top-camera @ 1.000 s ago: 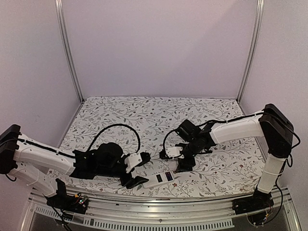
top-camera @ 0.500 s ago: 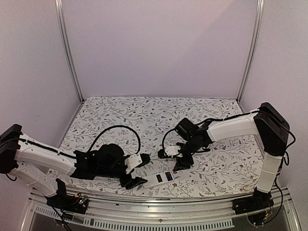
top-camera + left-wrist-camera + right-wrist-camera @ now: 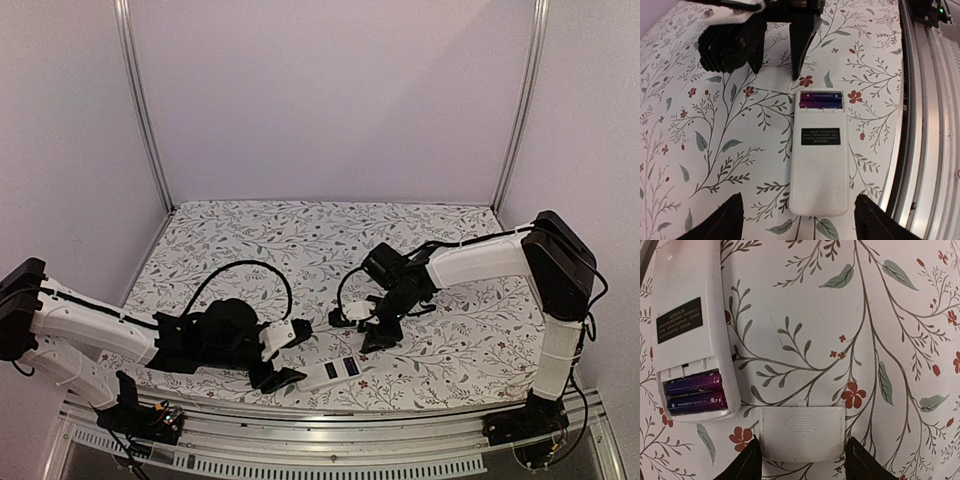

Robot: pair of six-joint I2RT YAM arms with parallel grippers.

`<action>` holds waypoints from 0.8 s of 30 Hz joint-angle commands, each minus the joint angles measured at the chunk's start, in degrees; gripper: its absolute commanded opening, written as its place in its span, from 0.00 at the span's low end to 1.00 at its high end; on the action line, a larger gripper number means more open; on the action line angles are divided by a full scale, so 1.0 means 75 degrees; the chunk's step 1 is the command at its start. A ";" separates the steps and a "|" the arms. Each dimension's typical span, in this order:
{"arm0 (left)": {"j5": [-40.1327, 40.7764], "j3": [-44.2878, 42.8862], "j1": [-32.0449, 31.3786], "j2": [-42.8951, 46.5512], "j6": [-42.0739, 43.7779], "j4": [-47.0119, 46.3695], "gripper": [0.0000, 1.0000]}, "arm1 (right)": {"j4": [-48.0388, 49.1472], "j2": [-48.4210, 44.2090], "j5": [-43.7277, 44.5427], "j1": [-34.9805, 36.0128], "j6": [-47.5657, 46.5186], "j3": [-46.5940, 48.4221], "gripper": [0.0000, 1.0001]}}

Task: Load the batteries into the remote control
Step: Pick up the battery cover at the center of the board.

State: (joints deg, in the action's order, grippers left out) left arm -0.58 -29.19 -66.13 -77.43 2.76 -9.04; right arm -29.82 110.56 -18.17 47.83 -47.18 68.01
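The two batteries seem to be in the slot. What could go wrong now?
The thin white battery cover lies flat on the floral surface, so the right gripper, straddling it, may slip off. The white rectangular remote control is not clamped: the left gripper stands open around its end, so fitting the cover could push it.

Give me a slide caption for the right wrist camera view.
Remote lies back up, two batteries seated in its open slot; the battery cover sits between the fingers of the right gripper.
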 commanded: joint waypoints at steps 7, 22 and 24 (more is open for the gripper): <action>0.0057 -0.0076 -0.0103 0.0028 0.0020 0.0110 0.75 | -0.0436 0.0242 0.0234 -0.0097 0.0140 0.0044 0.49; 0.0366 -0.0026 -0.0096 -0.0003 -0.0068 0.0048 0.75 | -0.0525 -0.0943 0.0277 -0.0096 -0.0059 -0.0079 0.43; 0.0208 -0.0075 -0.0121 -0.0201 -0.0017 0.0056 0.75 | -0.0543 -0.1143 0.0224 -0.0097 -0.0045 -0.0175 0.43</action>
State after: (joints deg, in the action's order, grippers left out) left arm 2.13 -29.19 -66.17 -76.66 2.37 -8.86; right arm -32.49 106.65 -16.53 47.51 -46.78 68.14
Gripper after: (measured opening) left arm 0.752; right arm 0.476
